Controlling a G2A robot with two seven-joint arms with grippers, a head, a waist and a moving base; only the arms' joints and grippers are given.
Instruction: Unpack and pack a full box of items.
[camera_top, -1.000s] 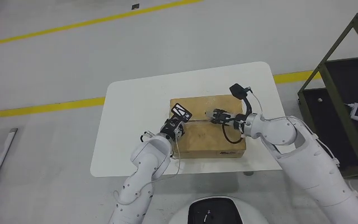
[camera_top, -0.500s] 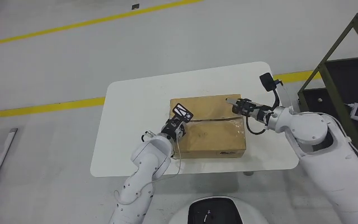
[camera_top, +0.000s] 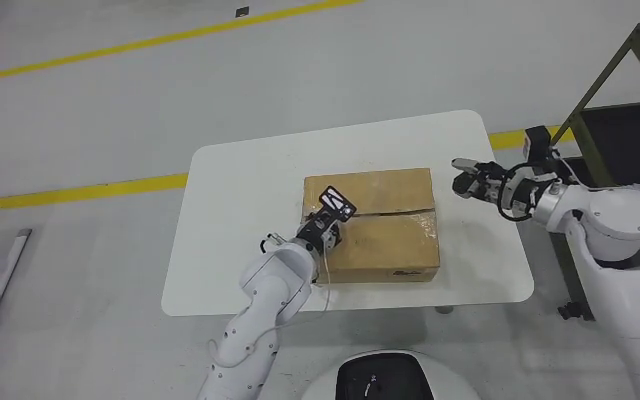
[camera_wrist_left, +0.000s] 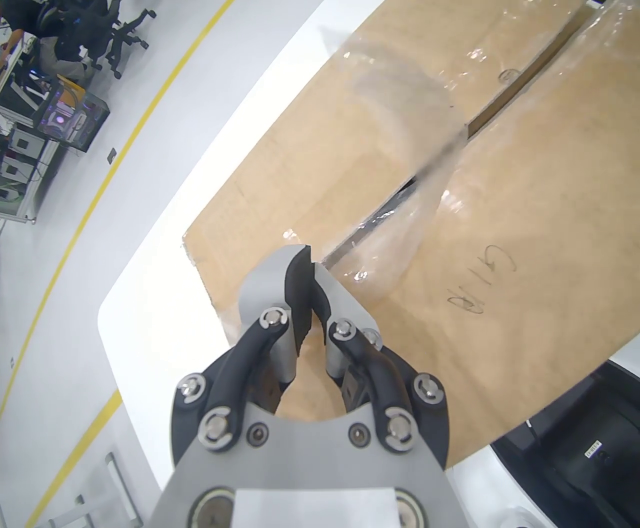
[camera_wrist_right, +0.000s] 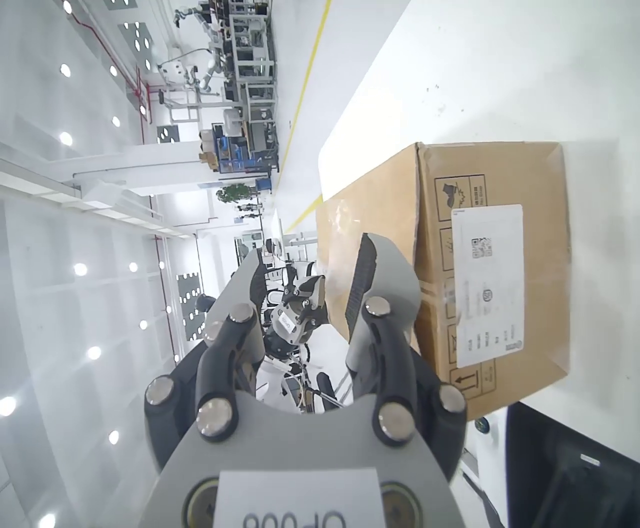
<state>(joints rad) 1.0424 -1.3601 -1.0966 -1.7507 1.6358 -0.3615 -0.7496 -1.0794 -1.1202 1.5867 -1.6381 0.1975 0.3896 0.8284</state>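
The cardboard box (camera_top: 385, 235) sits closed near the middle of the white table (camera_top: 250, 200). Its two top flaps meet along a dark seam (camera_top: 395, 212) that runs the length of the lid. The left gripper (camera_top: 328, 225) is over the box's left end, right where that seam begins. In the left wrist view this gripper (camera_wrist_left: 305, 280) has its fingers pressed together over the top of the box (camera_wrist_left: 550, 225), just inside the edge. A loose, wrinkled strip of clear tape (camera_wrist_left: 415, 220) lies along the seam (camera_wrist_left: 500, 107) just beyond the fingertips. I cannot tell whether any of that film is caught between the pads. The right gripper (camera_top: 462, 175) hangs off the box's right end, apart from the cardboard and above bare tabletop, pointing back toward the box. In the right wrist view its fingers stand well apart with nothing between them (camera_wrist_right: 312, 252). That view faces the right end face of the box (camera_wrist_right: 540, 175), which carries a white label (camera_wrist_right: 487, 285) and some printed handling symbols beside it. A yellow floor line (camera_top: 100, 190) runs behind the table on the far side of the box.
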